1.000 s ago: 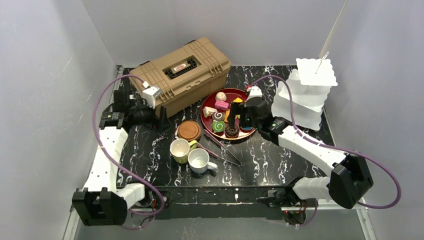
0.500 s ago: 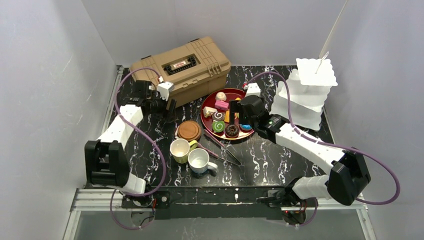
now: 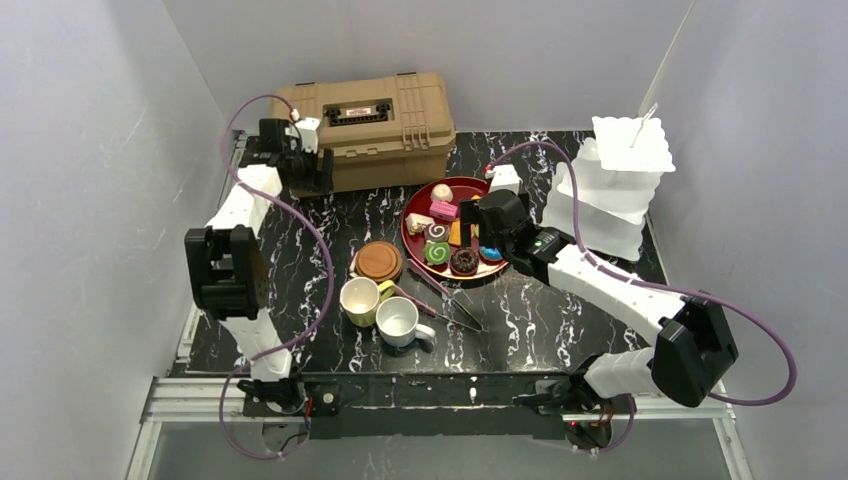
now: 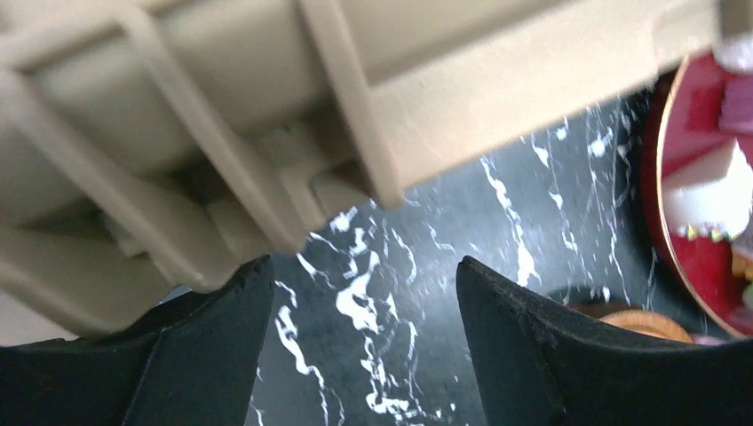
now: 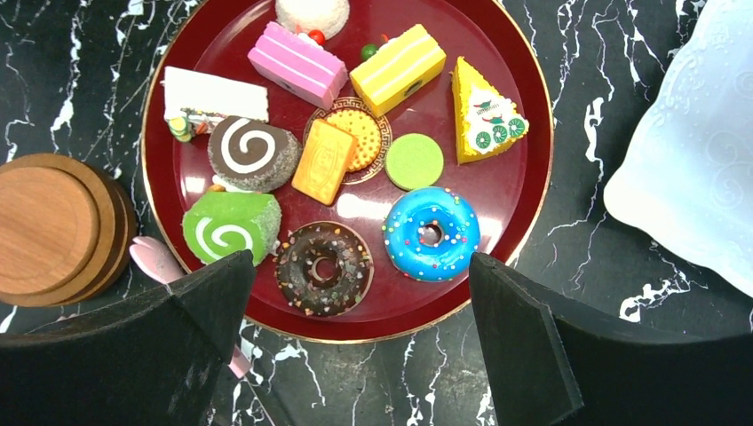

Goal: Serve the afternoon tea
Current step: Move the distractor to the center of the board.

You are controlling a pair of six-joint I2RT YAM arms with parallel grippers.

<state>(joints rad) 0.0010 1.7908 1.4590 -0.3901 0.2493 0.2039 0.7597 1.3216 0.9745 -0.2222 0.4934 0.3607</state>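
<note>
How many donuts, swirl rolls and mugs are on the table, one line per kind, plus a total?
Donuts: 2, the blue donut and the chocolate donut
Swirl rolls: 2, the brown swirl roll and the green swirl roll
Mugs: 2, the pale yellow mug and the white mug
Total: 6

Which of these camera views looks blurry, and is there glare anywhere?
Left wrist view: the tan ribbed plastic toolbox is soft and out of focus, filling the top. Right wrist view: sharp, with a pale glare patch on the glossy round red tray. Top external view: evenly lit.
</note>
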